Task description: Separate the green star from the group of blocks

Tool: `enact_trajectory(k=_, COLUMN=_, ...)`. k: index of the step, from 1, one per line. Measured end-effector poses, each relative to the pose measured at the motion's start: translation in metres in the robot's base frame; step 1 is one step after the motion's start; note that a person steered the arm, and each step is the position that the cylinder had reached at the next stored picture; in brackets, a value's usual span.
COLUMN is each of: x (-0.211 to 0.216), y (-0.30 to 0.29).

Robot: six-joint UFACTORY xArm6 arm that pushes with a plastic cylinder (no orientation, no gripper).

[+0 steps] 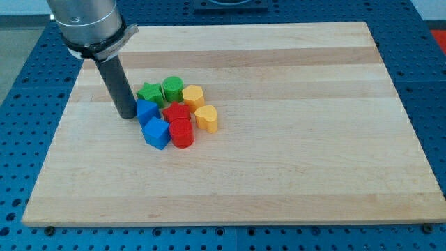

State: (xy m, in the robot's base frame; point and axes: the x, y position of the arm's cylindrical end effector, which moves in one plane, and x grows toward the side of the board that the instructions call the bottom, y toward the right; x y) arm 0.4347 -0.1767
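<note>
**Tip beside the block cluster, green star at its upper left**

On the wooden table (293,160), left of centre, you have eight small blocks packed into one tight group. The green star (148,93) sits at the cluster's 11 o'clock corner, touching a green cylinder (171,88) at its 3 o'clock and a blue block (146,111) at its 6 o'clock. A yellow hexagonal block (193,94) lies at the group's 1 o'clock, a second yellow block (206,118) at 3 o'clock. In the middle is a red block (175,111), with a red cylinder (181,132) at 6 o'clock and another blue block (156,132) at 7 o'clock.

There is no hand to open or close: the arm ends in a dark rod. My tip (127,115) rests on the table at the cluster's 9 o'clock, just beside the upper blue block and at about 8 o'clock from the green star, not touching the star.
</note>
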Motion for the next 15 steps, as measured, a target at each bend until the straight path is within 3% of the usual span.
enact_trajectory(k=1, x=0.007, y=0.047)
enact_trajectory(k=3, x=0.006, y=0.038)
enact_trajectory(k=4, x=-0.044, y=0.013)
enact_trajectory(k=6, x=-0.088, y=0.012)
enact_trajectory(k=7, x=-0.084, y=0.012)
enact_trajectory(k=8, x=-0.051, y=0.033)
enact_trajectory(k=9, x=-0.048, y=0.088)
enact_trajectory(k=10, x=-0.049, y=0.091)
enact_trajectory(k=13, x=-0.107, y=0.022)
enact_trajectory(k=15, x=-0.115, y=0.003)
